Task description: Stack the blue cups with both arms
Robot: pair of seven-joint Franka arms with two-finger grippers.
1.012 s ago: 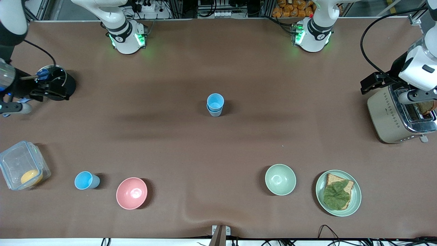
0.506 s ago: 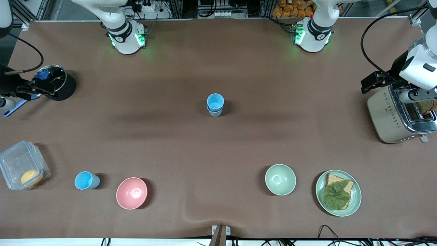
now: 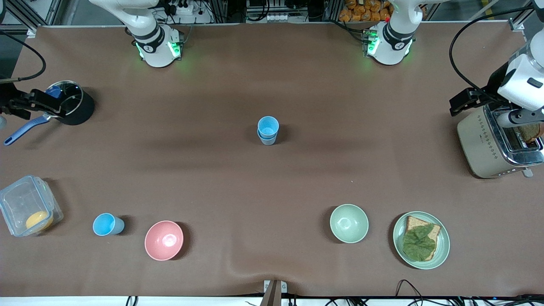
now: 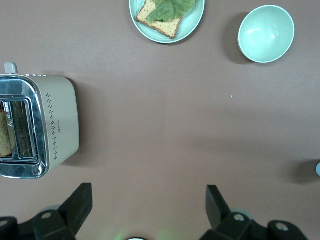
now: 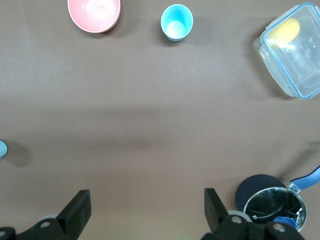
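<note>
Brown covers the whole counter [image 3: 212, 178], and starting at the right arm's end a clear plastic box [image 3: 27, 211] with something yellow inside sits by the edge, close to the corner nearest the front camera. Farther from that camera along the same edge stands a black pot [image 3: 72, 103] with a blue handle. The right end effector [image 5: 145, 210] hangs in the air over that end of the counter beside the pot, its fingers spread wide with nothing between them. Near the edge closest to the front camera stands a single sky-blue cup [image 3: 106, 224], upright and on its own, with a pink bowl [image 3: 164, 240] just beside it. In the middle of the counter, well apart from everything else, is the stack of blue cups [image 3: 267, 130]: a bright blue one nested in a paler one, standing upright. Toward the left arm's end, again near the front camera's edge, a pale green bowl [image 3: 349, 223] sits beside a green plate [image 3: 442, 250] carrying a slice of bread [image 3: 433, 231] with a leaf on top. A beige toaster [image 3: 482, 146] stands at the left arm's edge of the counter. The left end effector [image 4: 147, 207] hangs beside the toaster, fingers also spread and empty.
</note>
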